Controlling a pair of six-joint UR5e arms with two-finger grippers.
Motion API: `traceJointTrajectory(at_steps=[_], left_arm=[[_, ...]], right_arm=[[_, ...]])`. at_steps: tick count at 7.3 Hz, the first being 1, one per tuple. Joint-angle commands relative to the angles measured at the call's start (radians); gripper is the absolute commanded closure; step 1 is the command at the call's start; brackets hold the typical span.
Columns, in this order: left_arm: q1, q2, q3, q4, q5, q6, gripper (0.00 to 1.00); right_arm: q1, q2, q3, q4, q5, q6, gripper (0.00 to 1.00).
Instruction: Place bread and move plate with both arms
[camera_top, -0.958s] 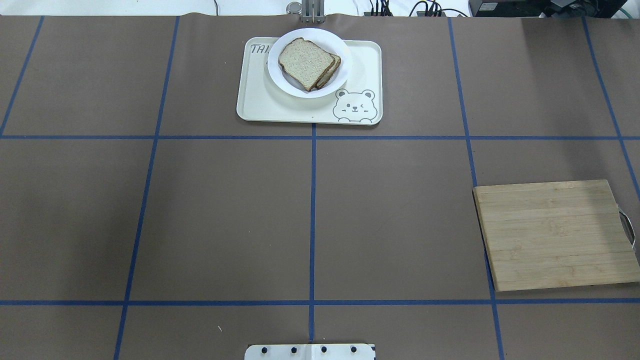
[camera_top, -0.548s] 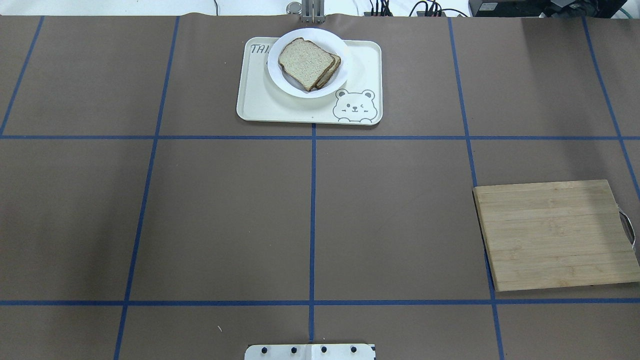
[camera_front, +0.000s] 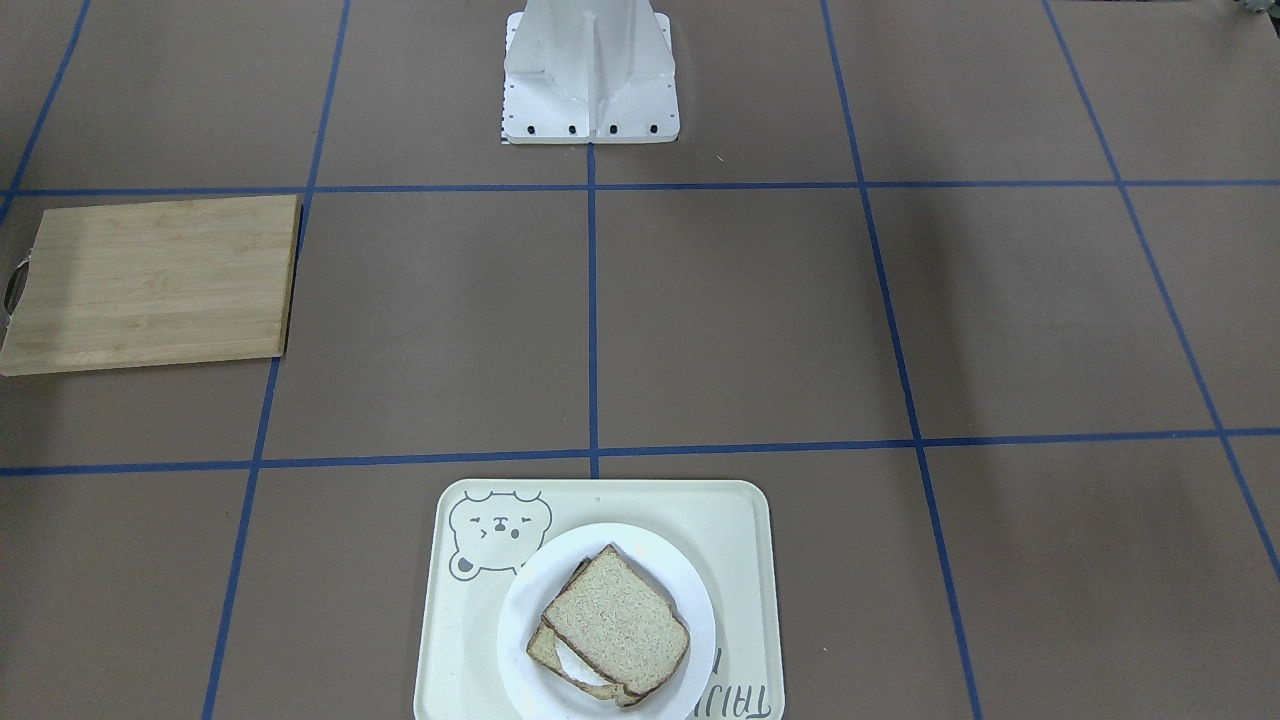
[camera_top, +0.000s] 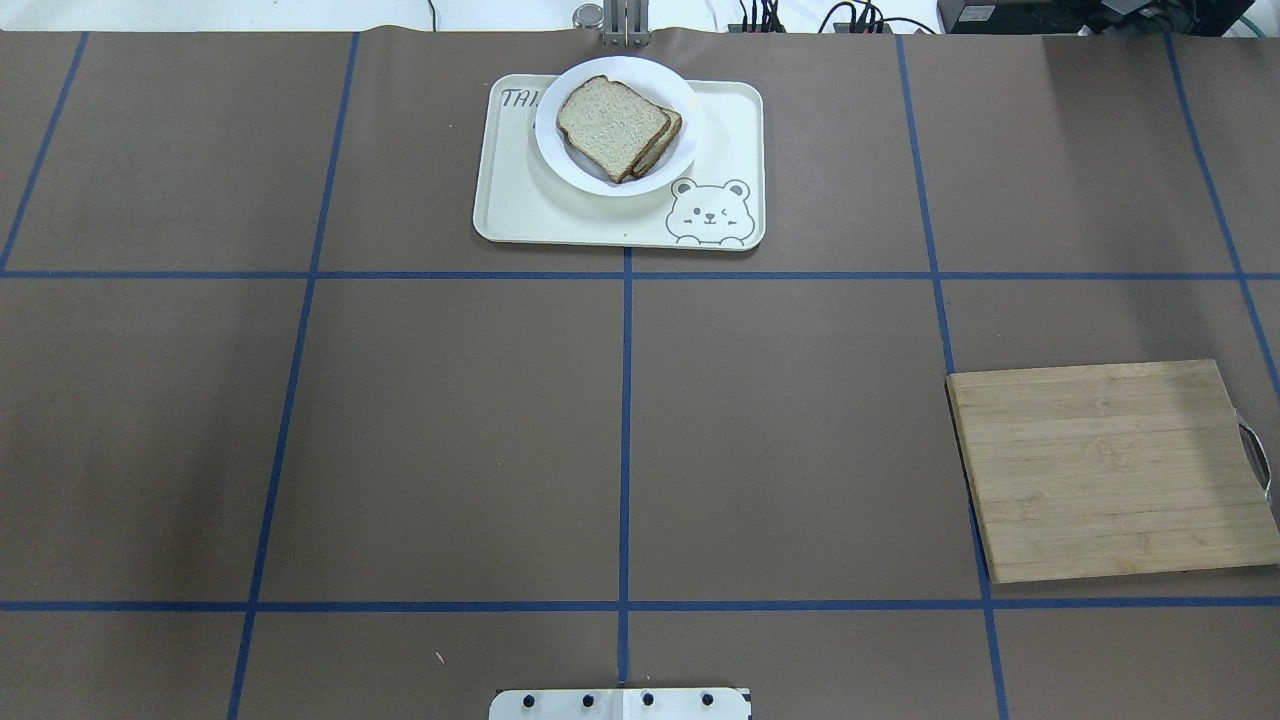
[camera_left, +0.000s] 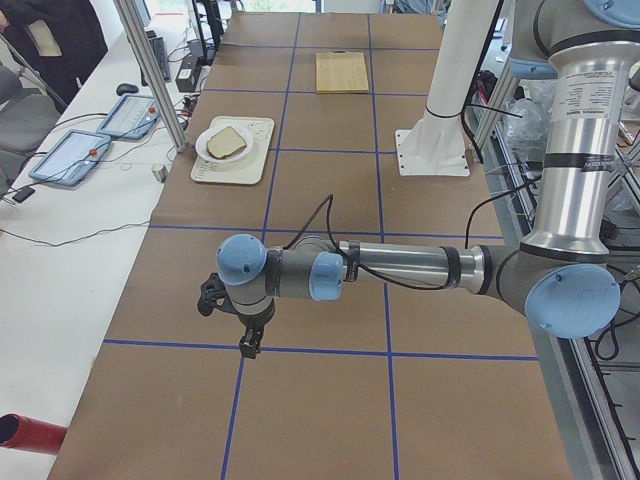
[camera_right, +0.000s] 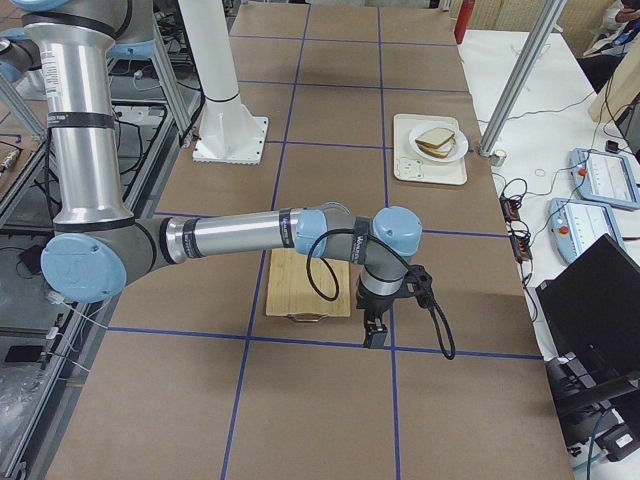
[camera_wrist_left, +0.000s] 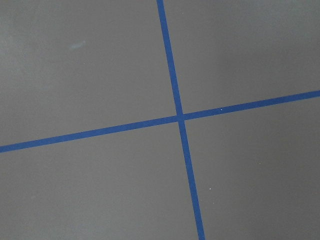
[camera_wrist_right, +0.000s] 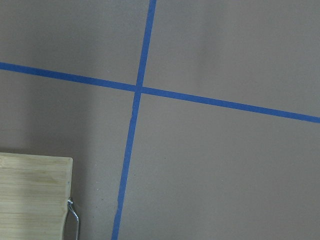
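Counts: two bread slices, one plate, one tray, one cutting board, two arms.

The bread (camera_top: 610, 125), the plain slice, lies on top of the second slice (camera_top: 668, 135); something white shows between them in the front view. Both sit on the plate (camera_top: 672, 168), which rests on the tray (camera_top: 520, 210) and overhangs the tray's far rim.

The table (camera_top: 450, 430) is covered in brown paper with a blue tape grid. A white bench with tablets (camera_left: 70, 155) runs beyond the tray.

Cutting board (camera_top: 1110, 470) – well apart from the tray, toward the robot's right and nearer the robot.

Left gripper (camera_left: 247, 345) and right gripper (camera_right: 375, 330) both hang well apart from the tray, holding nothing – cannot tell how far open either is. Nothing stands between them and the tray.
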Motion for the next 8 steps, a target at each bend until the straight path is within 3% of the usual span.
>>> traceJointTrajectory(at_steps=[1, 8], left_arm=[[0.0, 0.0, -0.001, 0.001, 0.001, -0.001, 0.0], [-0.001, 0.002, -0.001, 0.001, 0.001, -0.001, 0.0]], right_arm=[[0.0, 0.0, -0.001, 0.0, 0.0, -0.001, 0.0], [0.0, 0.0, -0.013, 0.0, -0.001, -0.001, 0.0]])
